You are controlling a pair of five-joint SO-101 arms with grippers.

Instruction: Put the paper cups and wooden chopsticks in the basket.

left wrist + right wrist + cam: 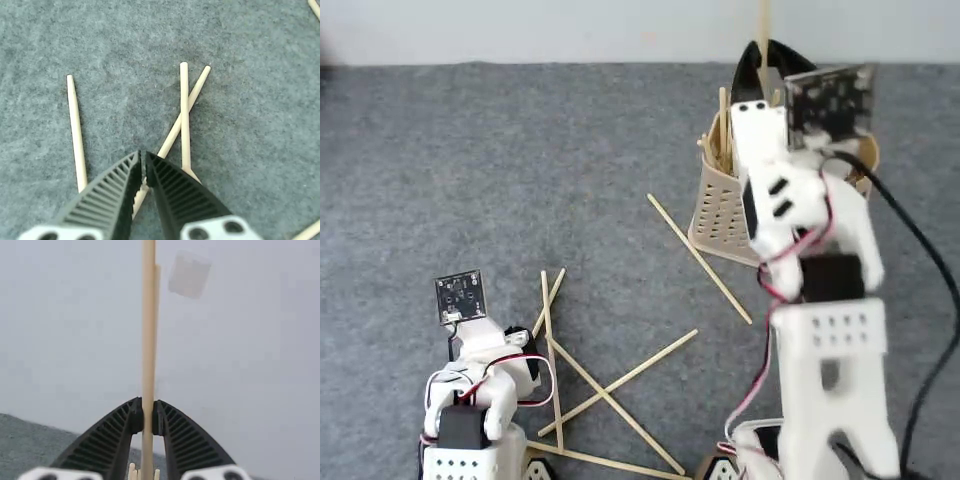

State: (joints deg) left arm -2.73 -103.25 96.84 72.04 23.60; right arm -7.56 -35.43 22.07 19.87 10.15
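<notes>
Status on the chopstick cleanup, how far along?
Done: several chopsticks stand in the basket. In hand: the right gripper clamps two chopsticks upright above it. Remaining: about six loose chopsticks on the table, one beside the basket, the rest by the left gripper, shut and apparently empty over a crossed pair.

A table [470, 170] covered in grey felt-like fabric is noted. A perforated beige basket [718, 215] is stood upright on it at the far right. One chopstick [700, 259] is laid diagonally just beside the basket's foot; contact cannot be determined. More chopsticks are scattered at the near side: a thin crossed pair [551, 360], a second pair [618, 384] crossed in an X, and a single stick [610, 462] laid along the near edge.
</notes>
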